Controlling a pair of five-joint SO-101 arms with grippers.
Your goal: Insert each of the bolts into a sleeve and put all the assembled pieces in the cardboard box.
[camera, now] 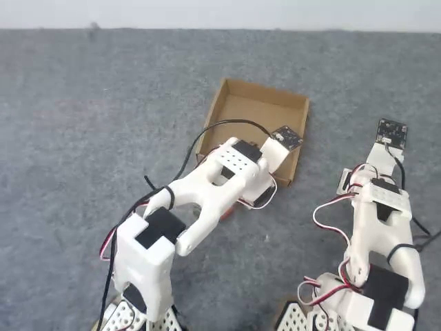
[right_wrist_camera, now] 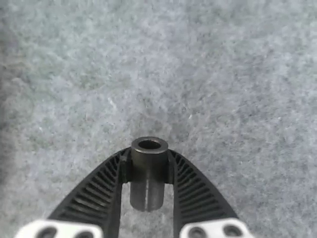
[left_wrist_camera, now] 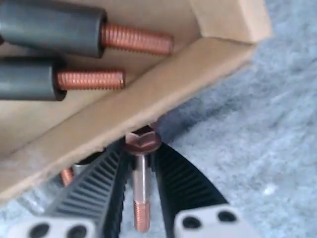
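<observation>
The left arm (camera: 207, 200), big and white, is sitting closest to the camera in the high view. It is running from the bottom left of the frame up to the middle. The right arm (camera: 379, 227) is standing at the bottom right and pointing up the frame. Both are working over a grey carpet (camera: 83, 138).

The cardboard box (camera: 227, 96) is lying just above the middle of the frame. The left arm's far end is hanging over the box's near wall. Inside the box, two finished pieces (left_wrist_camera: 49, 29) are lying side by side. Each is a dark tube with copper thread poking out.

The right pincer (right_wrist_camera: 148, 157) is squeezing a dark sleeve (right_wrist_camera: 147, 183) between its two black fingers, over bare carpet. The sleeve's round hole is facing the wrist camera.

The left pincer (left_wrist_camera: 142, 154) is pinching a copper bolt (left_wrist_camera: 141, 178) tight, just outside the box wall. The bolt's head is sitting by the fingertips, and its threaded end is sticking out the other way, between the fingers. I cannot tell how much it is tilting.

In the high view, the bolt is waiting left of the sleeve, and the two are well apart. I think the next move is joining them. For that, the threaded end needs to be pointing straight at the sleeve's hole, with both long sides in one line. The left arm is nearer the box.
</observation>
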